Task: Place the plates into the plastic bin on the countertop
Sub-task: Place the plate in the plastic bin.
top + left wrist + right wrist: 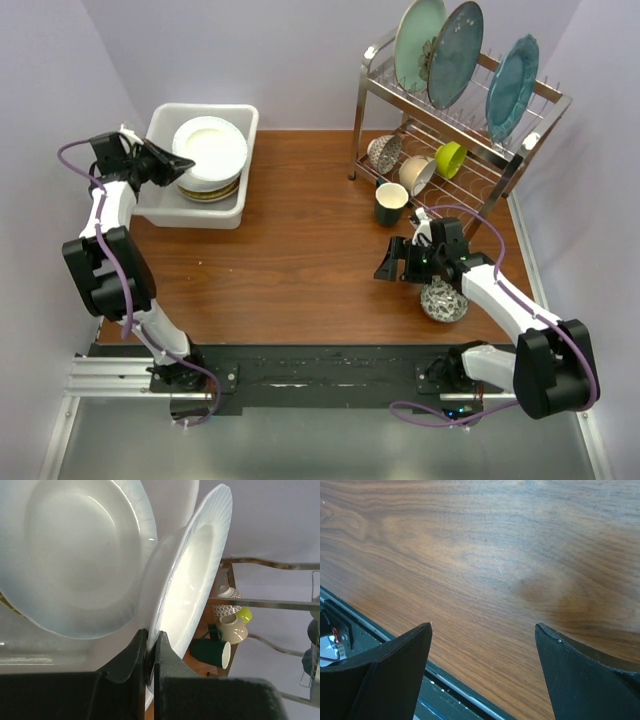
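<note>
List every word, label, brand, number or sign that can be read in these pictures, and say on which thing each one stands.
There is no readable text in any view.
The white plate in the left hand, the plastic bin, the wire rack and the dark green mug show no writing.
The patterned bowl bears only a decoration, no letters.

No writing, label, brand, number or sign can be read anywhere: the plates [210,148], the plastic bin [230,110], the countertop [300,250] and the wire rack [357,125] all show plain surfaces.
</note>
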Controlling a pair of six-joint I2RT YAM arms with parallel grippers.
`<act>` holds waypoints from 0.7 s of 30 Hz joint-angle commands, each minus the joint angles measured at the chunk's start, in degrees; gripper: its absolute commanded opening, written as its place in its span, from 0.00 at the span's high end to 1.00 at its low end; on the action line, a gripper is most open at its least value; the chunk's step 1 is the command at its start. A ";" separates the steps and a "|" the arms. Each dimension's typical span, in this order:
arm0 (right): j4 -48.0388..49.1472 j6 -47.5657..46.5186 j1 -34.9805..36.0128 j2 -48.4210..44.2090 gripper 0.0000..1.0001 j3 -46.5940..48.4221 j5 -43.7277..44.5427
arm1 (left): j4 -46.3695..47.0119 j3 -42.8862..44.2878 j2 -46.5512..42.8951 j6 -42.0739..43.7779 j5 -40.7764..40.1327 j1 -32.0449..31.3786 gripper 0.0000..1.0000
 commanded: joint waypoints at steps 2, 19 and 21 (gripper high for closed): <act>1.80 0.32 0.06 -0.14 0.12 -0.64 -0.69 | 3.42 3.37 0.30 -1.08 -0.63 1.09 1.00; 1.63 -0.29 -0.03 0.56 0.12 -0.02 -1.13 | 2.01 8.12 7.24 -2.57 -4.58 1.26 1.00; 1.71 -0.29 -0.03 0.74 0.12 -0.02 -1.22 | 2.63 8.29 7.94 -3.45 -4.50 1.18 1.00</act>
